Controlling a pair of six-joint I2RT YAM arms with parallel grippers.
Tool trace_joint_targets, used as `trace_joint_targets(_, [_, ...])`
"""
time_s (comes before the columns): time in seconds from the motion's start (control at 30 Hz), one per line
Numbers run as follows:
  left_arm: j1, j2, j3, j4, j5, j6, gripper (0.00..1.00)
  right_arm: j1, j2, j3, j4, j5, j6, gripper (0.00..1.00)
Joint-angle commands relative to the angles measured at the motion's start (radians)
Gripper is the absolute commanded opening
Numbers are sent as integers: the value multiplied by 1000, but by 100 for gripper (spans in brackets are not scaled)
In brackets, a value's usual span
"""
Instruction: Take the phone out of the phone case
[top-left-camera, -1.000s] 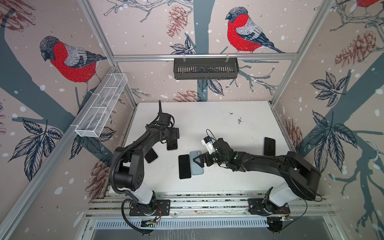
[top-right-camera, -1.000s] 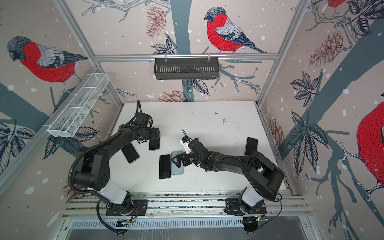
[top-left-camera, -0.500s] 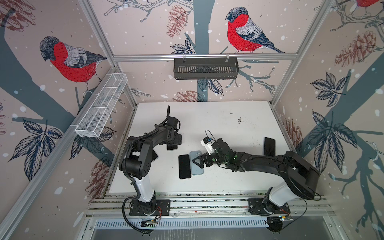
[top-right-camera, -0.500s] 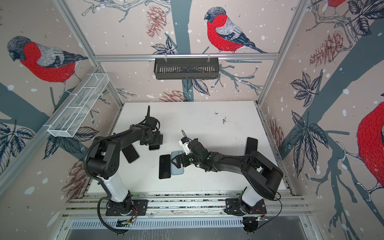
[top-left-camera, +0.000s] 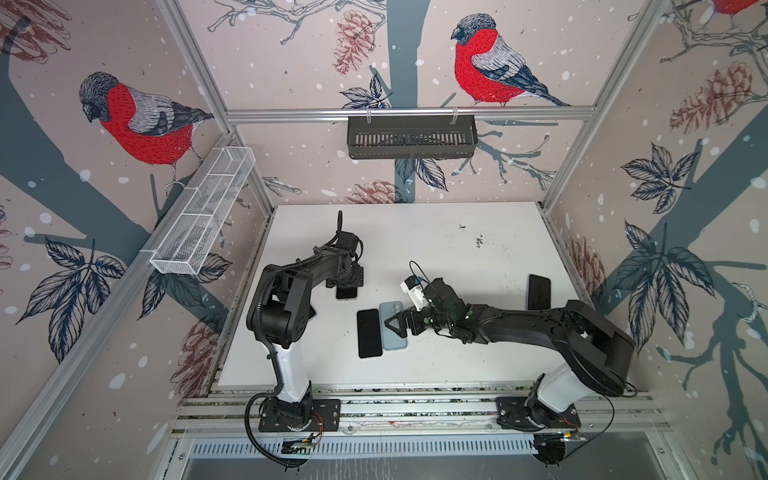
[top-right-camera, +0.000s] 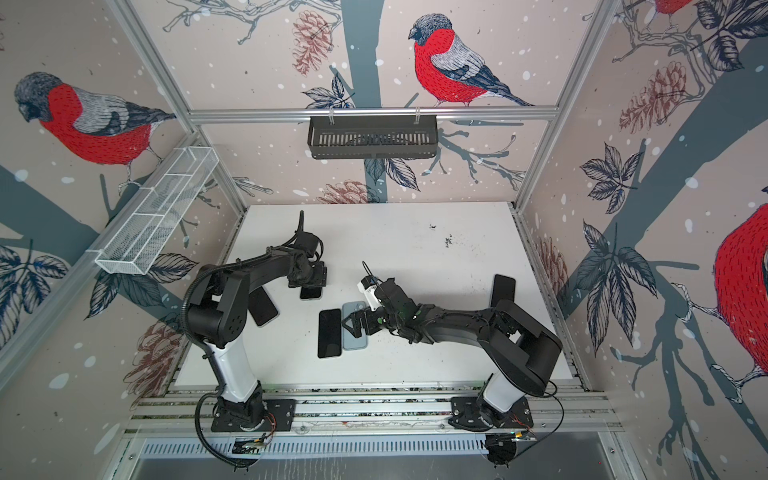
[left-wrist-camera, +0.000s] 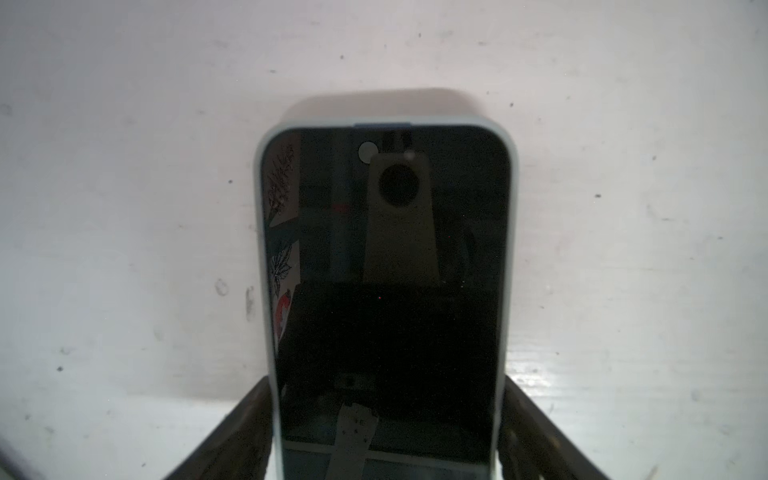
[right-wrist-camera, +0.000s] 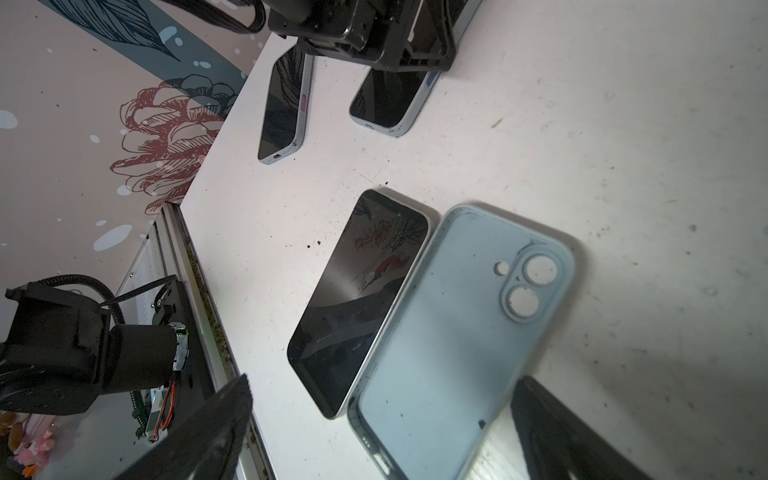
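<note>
A cased phone (left-wrist-camera: 386, 257) is seen lying screen up on the white worktop (top-left-camera: 436, 249), in the left half of both top views. It is seated inside its pale blue case (left-wrist-camera: 262, 232), whose rim is visible all round the screen. The left hand (left-wrist-camera: 386, 390) is lowered over it, and its two dark fingers (left-wrist-camera: 245, 428) are set against the long sides of the case, one on each side. Whether they are clenched on the case or only resting beside it cannot be told.

Nearer the middle of the worktop, a bare phone (right-wrist-camera: 357, 299) is laid screen up. An empty case (right-wrist-camera: 453, 332) of the same pale blue is laid edge to edge with it, hollow side up, with its camera cut-outs showing. The right hand (right-wrist-camera: 380, 395) is held just above the near end of this empty case, released and spread wide, with nothing grasped.

Two more dark phones are seen on the worktop: one (top-right-camera: 262, 306) partly hidden under the left arm, the other (top-left-camera: 539, 292) close to the right edge.
</note>
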Motion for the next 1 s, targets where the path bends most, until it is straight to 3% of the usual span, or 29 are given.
trace_joint_targets(0.0, [6, 21, -16, -48, -3, 8, 71, 1, 4, -1, 31, -9, -1, 99])
trace_joint_targets(0.23, [19, -44, -32, -30, 33, 5, 60, 0, -2, -6, 36, -4, 1, 100])
trace_joint_targets(0.6, [66, -244, -61, 6, 277, -11, 50, 4, 6, -2, 102, -49, 23, 99])
trace_joint_targets(0.77, [42, -323, -118, 82, 381, -79, 49, 13, 9, 10, 142, -57, 36, 100])
trace_joint_targets(0.97, [-46, -420, -220, 242, 414, -229, 49, 7, 22, 15, 216, -30, 95, 99])
